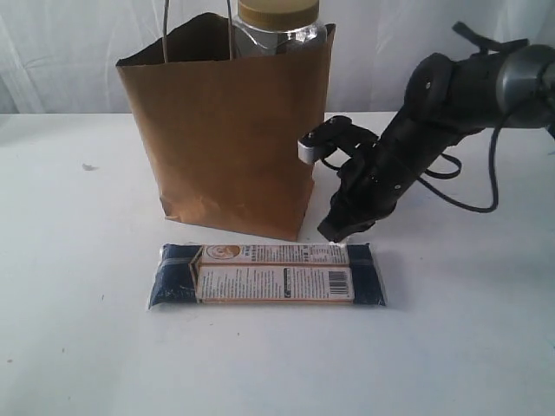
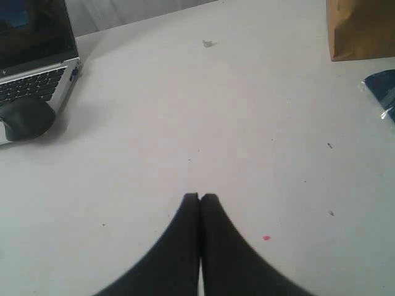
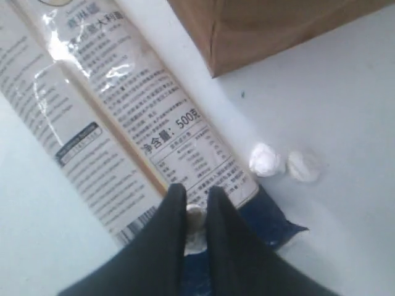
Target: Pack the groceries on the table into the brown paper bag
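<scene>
Your long packet (image 1: 267, 275) lies flat on the white tabletop (image 1: 87, 347), just below the centre of the exterior frame, lengthwise from left to right. It is wrapped in glossy clear film with navy ends, and a wide pale label edged in orange covers the middle. The label carries dense small print and a barcode. In the right wrist view you can read the packet (image 3: 123, 111) close up, its film catching glare.

Directly behind it, near but not touching, stands the brown paper bag (image 1: 225, 139), upright and creased, filling the upper centre. The clear jar (image 1: 277, 35) sits inside, its mustard-yellow lid (image 1: 278, 12) rising above the bag's rim at the top edge.

Your right claw (image 1: 336, 230) comes down from the right side of the frame to a spot above the table behind the packet's right end, beside the bag's lower right corner. Up close, the right claw (image 3: 192, 192) shows its fingers drawn nearly together with a small white lump between them. They do not pinch the film at the packet's navy end. Two small white lumps (image 3: 266, 160) lie on the tabletop just beside that end.

Your left claw (image 2: 199, 196) is pressed together, holding nothing, over bare tabletop. Its view also catches a laptop (image 2: 31, 55) with a dark mouse (image 2: 24, 117).
</scene>
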Controlling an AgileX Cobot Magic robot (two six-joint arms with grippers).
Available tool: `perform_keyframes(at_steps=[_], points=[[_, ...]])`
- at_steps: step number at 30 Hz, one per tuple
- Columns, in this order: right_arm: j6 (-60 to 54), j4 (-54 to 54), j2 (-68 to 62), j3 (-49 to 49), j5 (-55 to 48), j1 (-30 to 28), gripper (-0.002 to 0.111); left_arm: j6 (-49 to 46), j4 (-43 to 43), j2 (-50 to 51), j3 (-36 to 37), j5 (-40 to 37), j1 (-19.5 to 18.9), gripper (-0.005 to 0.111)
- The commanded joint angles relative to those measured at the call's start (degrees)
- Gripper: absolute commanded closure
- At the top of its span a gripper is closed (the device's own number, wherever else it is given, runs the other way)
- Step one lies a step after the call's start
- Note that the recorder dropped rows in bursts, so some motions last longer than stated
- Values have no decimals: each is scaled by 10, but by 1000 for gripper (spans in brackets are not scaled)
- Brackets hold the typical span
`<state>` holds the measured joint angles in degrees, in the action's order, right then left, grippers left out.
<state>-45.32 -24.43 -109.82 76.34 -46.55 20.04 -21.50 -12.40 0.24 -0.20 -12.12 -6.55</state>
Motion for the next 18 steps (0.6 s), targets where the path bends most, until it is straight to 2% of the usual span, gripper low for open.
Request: perform_keyframes(at_steps=[1, 10, 13, 18], points=[[30, -6, 86, -29, 5, -1, 108, 0, -1, -2, 2, 1, -1, 107], [68, -93, 233, -32, -37, -1, 108, 0, -1, -2, 2, 1, -1, 107], [63, -147, 262, -32, -42, -1, 108, 0, -1, -2, 2, 1, -1, 107], [8, -290, 280, -23, 9, -1, 108, 0, -1, -2, 2, 1, -1, 107]])
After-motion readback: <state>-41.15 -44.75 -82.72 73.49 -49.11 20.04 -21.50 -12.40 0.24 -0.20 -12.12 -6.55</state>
